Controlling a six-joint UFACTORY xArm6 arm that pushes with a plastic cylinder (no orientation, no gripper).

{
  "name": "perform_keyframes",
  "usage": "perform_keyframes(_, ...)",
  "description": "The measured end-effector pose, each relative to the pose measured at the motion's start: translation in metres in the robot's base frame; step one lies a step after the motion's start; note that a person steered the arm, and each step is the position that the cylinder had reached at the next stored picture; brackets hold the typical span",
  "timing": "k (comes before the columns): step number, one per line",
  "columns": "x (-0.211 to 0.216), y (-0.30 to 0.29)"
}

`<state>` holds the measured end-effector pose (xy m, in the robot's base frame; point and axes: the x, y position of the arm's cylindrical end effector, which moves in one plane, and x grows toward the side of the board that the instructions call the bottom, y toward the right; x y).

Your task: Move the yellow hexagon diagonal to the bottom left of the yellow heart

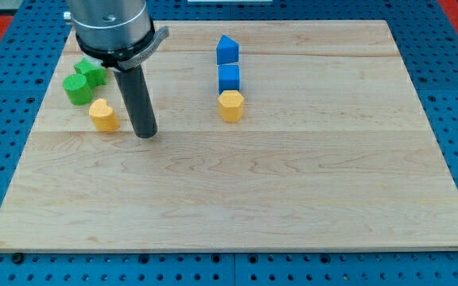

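The yellow hexagon (230, 105) is seen near the middle of the wooden board (293, 199), touching the blue cube (229, 79) above it; a blue triangular block (227, 50) lies higher still. The yellow heart (102, 115) sits toward the view's left, below two green blocks (83, 80). My tip (145, 135) is placed just right of the heart, well apart from the hexagon. No jaws are carried by the rod.

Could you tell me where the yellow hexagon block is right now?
The yellow hexagon block sits right of my tip, in the upper middle of the wooden board, just below the blue cube.
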<state>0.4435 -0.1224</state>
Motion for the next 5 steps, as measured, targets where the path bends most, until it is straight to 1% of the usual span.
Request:
perform_keyframes(2,-0.002,-0.058)
perform_keyframes(3,-0.01,-0.077)
perform_keyframes(4,-0.012,-0.074)
perform_keyframes(5,-0.012,-0.048)
